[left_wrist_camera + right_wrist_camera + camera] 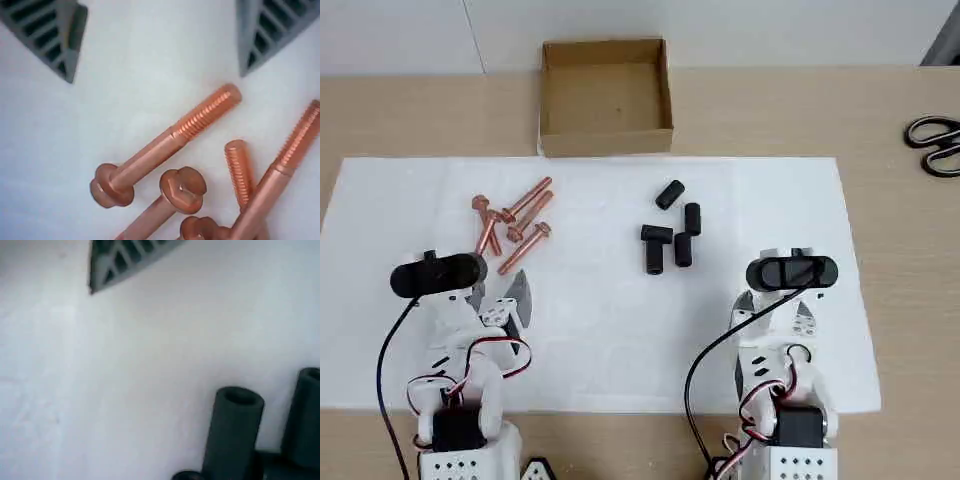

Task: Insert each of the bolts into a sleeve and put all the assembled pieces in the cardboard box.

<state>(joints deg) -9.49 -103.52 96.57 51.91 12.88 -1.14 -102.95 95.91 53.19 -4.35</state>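
Note:
Several copper bolts (pixel 515 225) lie in a loose heap on the left of the white sheet (pixel 590 320). Several black sleeves (pixel 672 235) lie scattered near the middle. The cardboard box (pixel 605 95) stands at the back, with nothing inside. My left gripper (pixel 498 293) hovers just short of the bolts; in its wrist view the fingers (pixel 67 60) stand wide apart and open above the nearest bolt (pixel 165 142). My right gripper (pixel 775 308) is open at the front right, short of the sleeves. Two sleeves show upright-looking in the right wrist view, beyond a finger (pixel 125 262).
A pair of scissors (pixel 935 145) lies on the bare wooden table at the far right, off the sheet. Between the two arms the sheet is bare.

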